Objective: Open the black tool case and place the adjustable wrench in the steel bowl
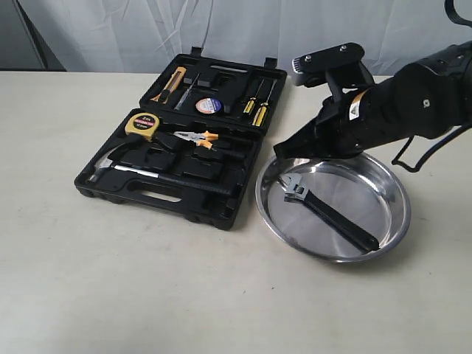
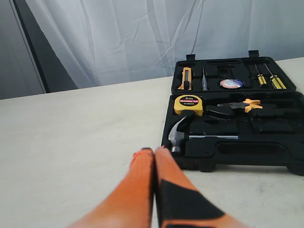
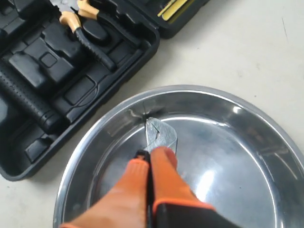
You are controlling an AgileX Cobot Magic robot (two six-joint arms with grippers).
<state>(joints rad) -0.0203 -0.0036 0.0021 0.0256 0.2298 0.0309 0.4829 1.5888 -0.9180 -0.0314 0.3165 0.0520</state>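
The adjustable wrench (image 1: 328,209) lies flat on the bottom of the steel bowl (image 1: 372,188), silver head toward the case side, black handle running to the opposite rim. By these views the placing looks done. I judge the wrench to be stiff and fairly heavy for its size. The head is smooth metal that could slide on the mirror-like bowl, so the straight handle near its middle is the safer place to take hold.

The right gripper (image 3: 151,154) hangs above the bowl with its orange fingers pressed together and nothing between them. In the exterior view it sits clear of the wrench.

The black tool case (image 1: 147,193) lies open just beside the bowl on the desk (image 1: 110,287), with the hammer (image 1: 110,164), the orange-handled pliers (image 1: 198,138) and a yellow tape measure (image 1: 144,124) in their recesses. The left gripper (image 2: 153,153) is closed and empty, well above the desk and clear of the case.
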